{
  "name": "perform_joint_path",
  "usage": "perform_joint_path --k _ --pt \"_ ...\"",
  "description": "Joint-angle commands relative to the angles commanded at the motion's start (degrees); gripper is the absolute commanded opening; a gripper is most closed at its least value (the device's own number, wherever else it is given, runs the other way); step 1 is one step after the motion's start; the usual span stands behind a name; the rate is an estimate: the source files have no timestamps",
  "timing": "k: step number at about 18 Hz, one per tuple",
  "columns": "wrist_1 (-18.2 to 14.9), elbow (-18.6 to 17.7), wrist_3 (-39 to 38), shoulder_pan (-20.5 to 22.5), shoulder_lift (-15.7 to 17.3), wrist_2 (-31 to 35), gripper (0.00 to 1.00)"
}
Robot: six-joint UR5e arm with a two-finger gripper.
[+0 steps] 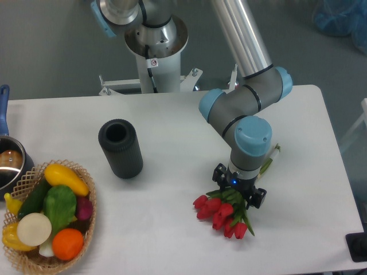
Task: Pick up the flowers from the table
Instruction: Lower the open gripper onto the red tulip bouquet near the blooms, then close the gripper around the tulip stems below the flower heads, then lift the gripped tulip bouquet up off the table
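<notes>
Basket [34, 252] lower left | flowers [222, 213] on tabletop [172, 229] lower right | fingers [241, 196] over leaves, grip hidden, cannot tell | advice: clamp stems, lift straight.

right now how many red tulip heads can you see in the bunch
About 7, clustered in the flowers on the table just below the gripper; more may be hidden under the gripper.

Even, diffuse overhead light, fairly bright. Table [172, 229] slightly washed out, cool grey cast. Shadows soft and short: faint one under cylinder [121, 149], another under arm [243, 114]. Mild glare on arm's metal tube and pot [8, 163] rim. Focus slightly soft overall, low resolution. No obvious edge distortion.
</notes>
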Motion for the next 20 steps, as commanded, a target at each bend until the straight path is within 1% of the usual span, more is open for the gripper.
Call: perform_joint_path --k 1,2,4,6,9,12,14,17,20 --pt "-0.09 0.00 -0.09 0.09 0.44 -0.09 0.17" --pt "-0.09 0.09 -0.27 0.35 1.14 -0.35 0.14" --pt "-0.17 -0.09 -1.14 0.44 1.85 -0.44 0.13" --pt "-0.18 -0.26 -2.89 0.44 2.37 -0.35 0.00" --pt "-0.09 -0.26 -4.31 0.35 2.37 0.00 0.00" --pt "-0.17 0.87 -4.13 0.88 2.64 -0.09 0.00" --pt "-0.26 1.23 -3.96 1.49 4.04 0.09 0.00" --pt "-0.96 1.67 -4.05 3.77 5.97 -0.26 0.00" --pt "-2.02 2.28 -4.49 4.91 6.33 -2.45 0.00"
